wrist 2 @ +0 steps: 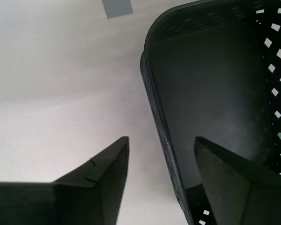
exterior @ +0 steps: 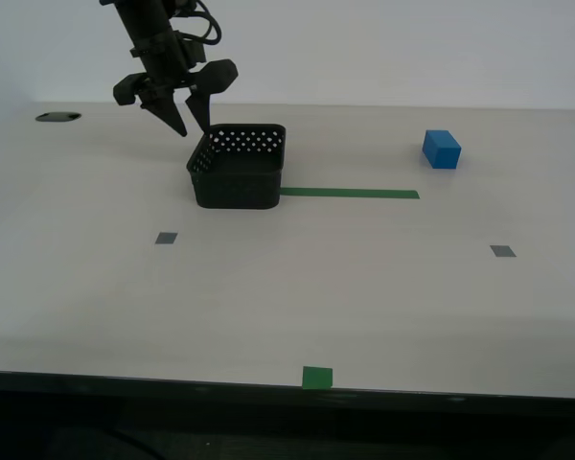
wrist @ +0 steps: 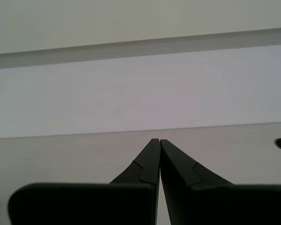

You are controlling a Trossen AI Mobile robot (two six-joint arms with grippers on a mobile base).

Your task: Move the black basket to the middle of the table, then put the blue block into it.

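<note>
Black basket point(exterior: 238, 171) stands on table point(exterior: 268, 307) toward far edge, empty, no writing readable. Second gripper point(exterior: 187, 123) hangs above its far corner, jaws wide, astride wall. Blue block point(exterior: 441, 149) well apart, toward far right. Green tape strip point(exterior: 350, 194) touches basket. First gripper point(wrist: 159, 140) jaws closed, empty.
</note>
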